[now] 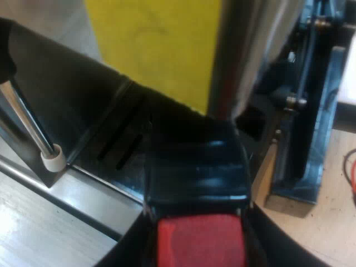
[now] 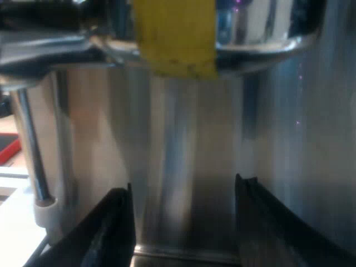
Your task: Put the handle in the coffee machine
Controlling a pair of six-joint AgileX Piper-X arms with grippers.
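While your left gripper (image 1: 198, 225) gripped the handle (image 1: 194, 175) at the front of the machine (image 2: 178, 144), locking looked unfinished; your right gripper (image 2: 183, 222) hung open, empty.

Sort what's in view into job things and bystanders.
Job: dark handle with red end, in left gripper; steel espresso machine.
Bystanders: metal steam wand with white tip; yellow strip on the machine; brown tabletop.

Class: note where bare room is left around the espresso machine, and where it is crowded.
Free: the wooden tabletop beside the black frame; the bay before the espresso machine, between the fingers of the open right gripper. Crowded: the drip tray, between steam wand and the handle in the left gripper.
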